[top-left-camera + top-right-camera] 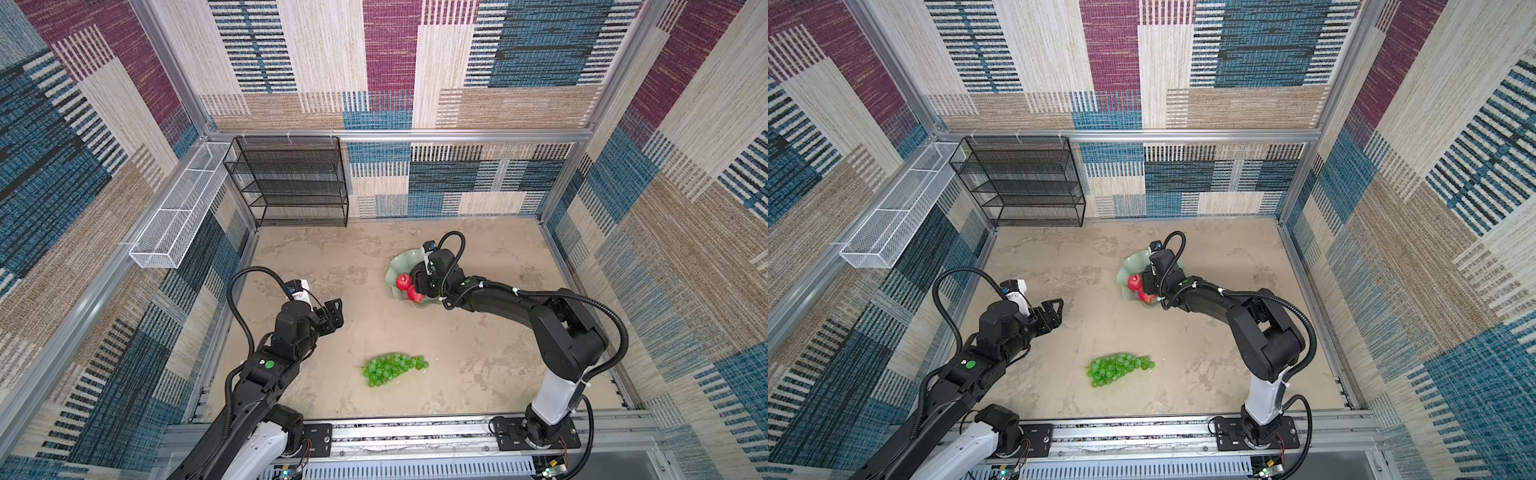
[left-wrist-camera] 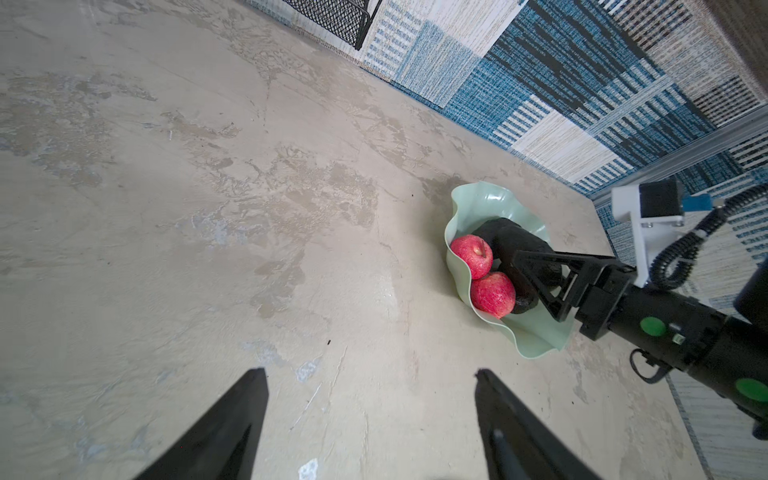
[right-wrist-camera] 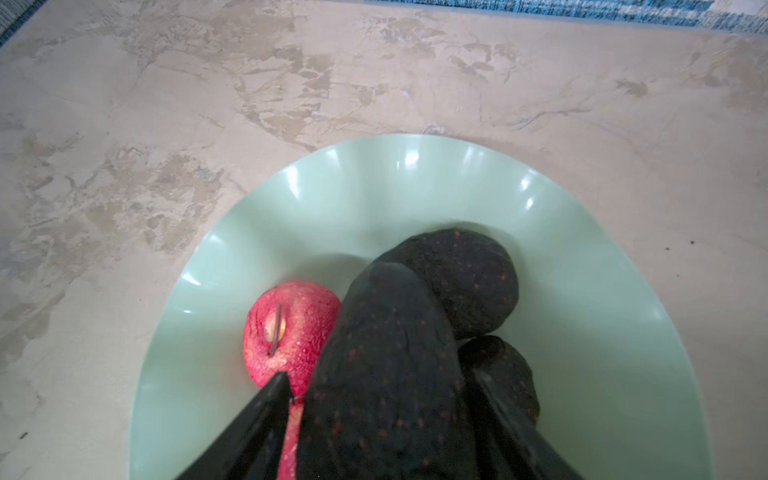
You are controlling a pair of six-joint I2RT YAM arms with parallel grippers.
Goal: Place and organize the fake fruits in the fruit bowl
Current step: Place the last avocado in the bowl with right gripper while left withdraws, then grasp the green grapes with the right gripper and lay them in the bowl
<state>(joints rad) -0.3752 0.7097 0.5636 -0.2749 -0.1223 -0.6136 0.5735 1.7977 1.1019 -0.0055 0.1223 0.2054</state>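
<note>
Alt text: a two-armed robot at a beige table, seen from above and from both wrists.

One bunch of bright green grapes is left outside the fruit bowl. The bunch lies flat on the table, well apart from both grippers and drawn back from each toward the arm bases. Its long axis runs crosswise, from one arm's side to the other, and it narrows toward the right arm's side. It is not caught in either wrist view.

The left gripper is held above bare table with its jaws spread wide and nothing between them. From it, the grapes lie behind the fingertips and off toward the right arm. Neither gripper can be judged clearly nearer, but the left one is the free one.

The right gripper is lowered into the bowl. A dark, bumpy avocado lies lengthwise between its jaws, pointing away from the wrist. Whether it is clamped or let go cannot be told. Beyond and beside that fruit, two more avocados are seen. Two red apples are tucked against the bowl's wavy mint rim, on the side facing the left gripper.
</note>
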